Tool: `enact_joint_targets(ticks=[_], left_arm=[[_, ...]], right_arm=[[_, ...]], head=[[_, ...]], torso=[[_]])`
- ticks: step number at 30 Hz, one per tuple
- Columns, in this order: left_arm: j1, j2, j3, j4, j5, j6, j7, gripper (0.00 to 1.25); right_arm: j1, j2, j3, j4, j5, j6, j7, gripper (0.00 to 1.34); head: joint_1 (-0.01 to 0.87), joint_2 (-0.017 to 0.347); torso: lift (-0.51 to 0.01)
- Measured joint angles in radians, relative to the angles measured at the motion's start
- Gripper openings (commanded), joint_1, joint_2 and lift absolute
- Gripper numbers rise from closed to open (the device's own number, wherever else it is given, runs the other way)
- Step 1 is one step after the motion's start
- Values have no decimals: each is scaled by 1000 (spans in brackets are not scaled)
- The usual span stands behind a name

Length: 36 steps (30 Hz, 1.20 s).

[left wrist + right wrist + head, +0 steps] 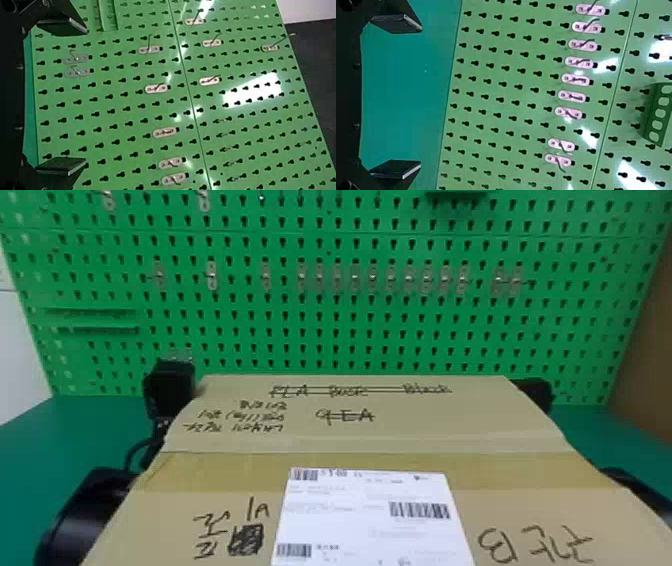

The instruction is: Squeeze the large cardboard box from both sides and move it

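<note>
Flanking the large cardboard box (380,437) between the far corners of the surface (40,442), left arm (87,510) and right arm (537,394) are seemingly squeezing; left pincer (85,96) and right pincer (420,95) are gaping empty. Moving it next is requiring even pressure.

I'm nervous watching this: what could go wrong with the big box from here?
The left gripper and right gripper are open and pinch nothing, so the box may slip if side pressure is uneven.

Squeezing too hard might buckle it, since it is cardboard.

Both grippers face the green board, so moving farther forward could snag them on its metal hooks.
</note>
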Motion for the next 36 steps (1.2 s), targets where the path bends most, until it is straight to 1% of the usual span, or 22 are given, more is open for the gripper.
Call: enact_joint_targets(ticks=[5,21,36], left_arm=[[8,16,9,-8,-4,11,-2,1121],[37,27,62,-44,-31,31,-3,1121],[67,46,95,-89,-43,60,-9,1121]], right_arm=[[15,-16,-22,-5,6,4,0,1236],[44,-51,-53,-39,32,30,0,1236],[84,-100,-110,-101,55,74,0,1236]], head=[[398,51],[398,51],[398,51]], torso=[[-209],[-209],[-209]])
